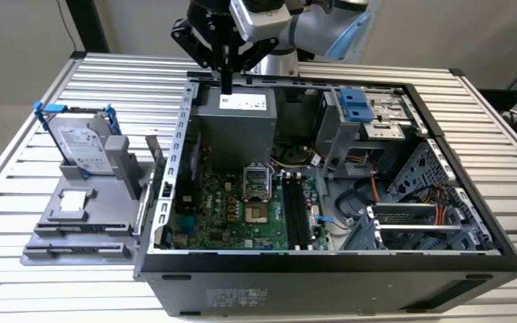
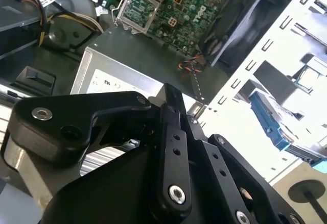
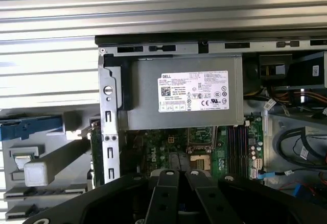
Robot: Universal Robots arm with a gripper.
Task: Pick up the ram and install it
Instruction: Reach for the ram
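In the exterior view my gripper [image 1: 227, 86] hangs over the far edge of the open computer case [image 1: 474, 259], above the grey power supply [image 1: 236, 121]. Its black fingers [image 2: 171, 99] are pressed together and nothing shows between them. A thin narrow stick that looks like the ram [image 1: 154, 158] stands upright in the grey fixture [image 1: 79, 229] just outside the case's wall on the exterior view's left, well below and to the left of the gripper. The long black memory slots [image 1: 296, 210] lie on the green motherboard [image 1: 231, 215] inside the case; the first wrist view shows them too [image 3: 236, 143].
A white-labelled hard drive in a blue bracket [image 1: 83, 145] stands on the fixture. Inside the case are the processor socket [image 1: 255, 182], cable bundles [image 1: 366, 195] and a drive cage [image 1: 371, 114]. The case sits on a slatted metal table [image 1: 510, 134].
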